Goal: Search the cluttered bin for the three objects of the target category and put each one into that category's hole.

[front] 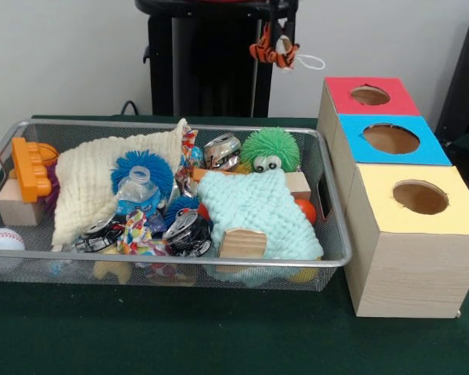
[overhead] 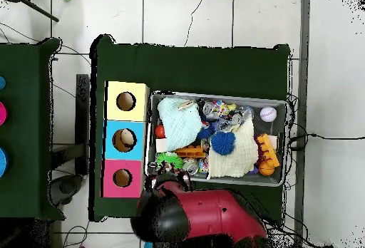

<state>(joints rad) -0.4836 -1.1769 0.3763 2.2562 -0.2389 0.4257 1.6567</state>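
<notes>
High at the back, my gripper [front: 278,37] is shut on a small orange striped tiger plush [front: 275,53] with a white loop hanging off it. The toy hangs in the air behind the bin's far right corner, left of the red-topped box [front: 344,87]. That box has a round hole [front: 370,95]. Beside it stand a blue-topped box [front: 391,139] and a yellow-topped box [front: 420,197], each with its own hole. In the overhead view the red arm [overhead: 210,213] covers the gripper and the toy.
The wire mesh bin [front: 328,168] holds a cream cloth [front: 94,176], a mint knitted cloth [front: 254,207], blue [front: 144,168] and green [front: 270,148] fuzzy balls, crushed cans [front: 186,232], a plastic bottle [front: 137,195], wooden blocks [front: 242,244], an orange toy brick [front: 30,168] and a baseball [front: 1,241].
</notes>
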